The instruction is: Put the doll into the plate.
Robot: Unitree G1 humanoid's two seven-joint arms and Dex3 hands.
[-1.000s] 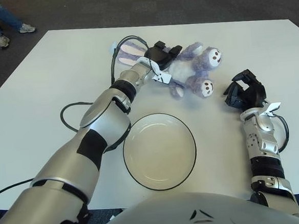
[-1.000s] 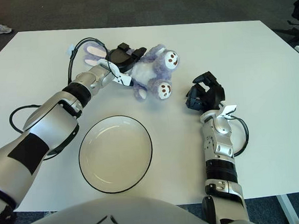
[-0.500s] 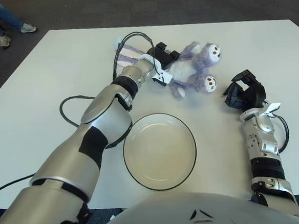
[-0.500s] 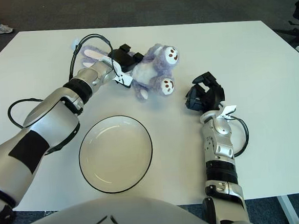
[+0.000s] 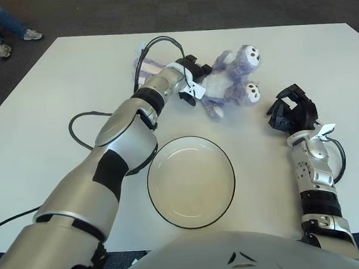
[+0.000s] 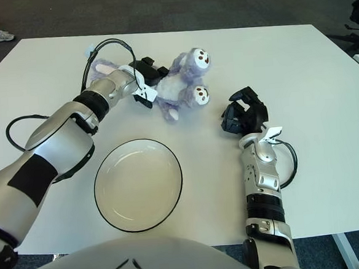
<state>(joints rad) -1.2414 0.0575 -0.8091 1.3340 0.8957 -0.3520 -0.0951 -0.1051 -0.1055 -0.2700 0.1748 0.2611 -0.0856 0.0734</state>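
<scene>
Tabletop [image 5: 53, 88]: doll [image 5: 228, 82] within left fingers [image 5: 194, 66]

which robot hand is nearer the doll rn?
Left. The left robot hand is closing on the doll. The right robot hand is off to the doll's right, apart from it, holding nothing.

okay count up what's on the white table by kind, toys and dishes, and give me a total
Plush dolls: 1, the purple doll, with the left hand closing on it.
Plates: 1, the plate, nothing in it.
Total: 2.
The right hand shows to the right of the doll, holding nothing.
</scene>
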